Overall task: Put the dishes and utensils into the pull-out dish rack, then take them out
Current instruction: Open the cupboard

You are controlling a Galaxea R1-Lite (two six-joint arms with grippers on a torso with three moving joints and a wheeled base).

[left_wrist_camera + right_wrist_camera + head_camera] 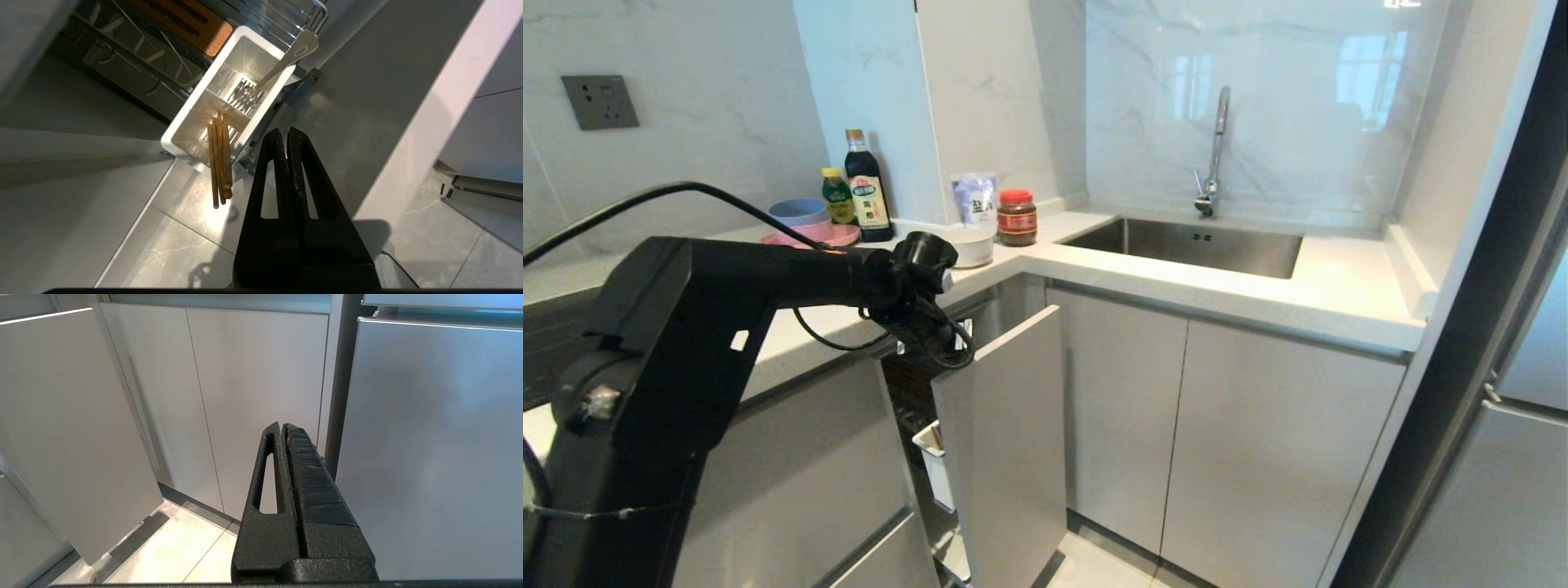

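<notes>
The pull-out dish rack stands pulled out, its grey door front (pixel 1005 441) ajar below the counter. Its white caddy (pixel 229 94) holds the wooden chopsticks (pixel 220 163) upright in one compartment and a long-handled spoon (pixel 282 67) leaning in the other. Behind the caddy lie the wooden strip (pixel 184 24) and chrome wire (pixel 278 16). My left gripper (pixel 284 132) hangs above the caddy's side, shut and holding nothing. The off-white bowl (pixel 970 243) sits on the counter. My right gripper (pixel 282 426) is shut and parked low, facing the cabinet doors.
On the counter stand sauce bottles (pixel 866 188), a red-lidded jar (pixel 1017 216), a pink plate (pixel 813 235) and a blue bowl (pixel 799 211). The sink (pixel 1192 245) with its faucet (pixel 1215 147) lies to the right. A steel fridge (pixel 1503 457) borders the far right.
</notes>
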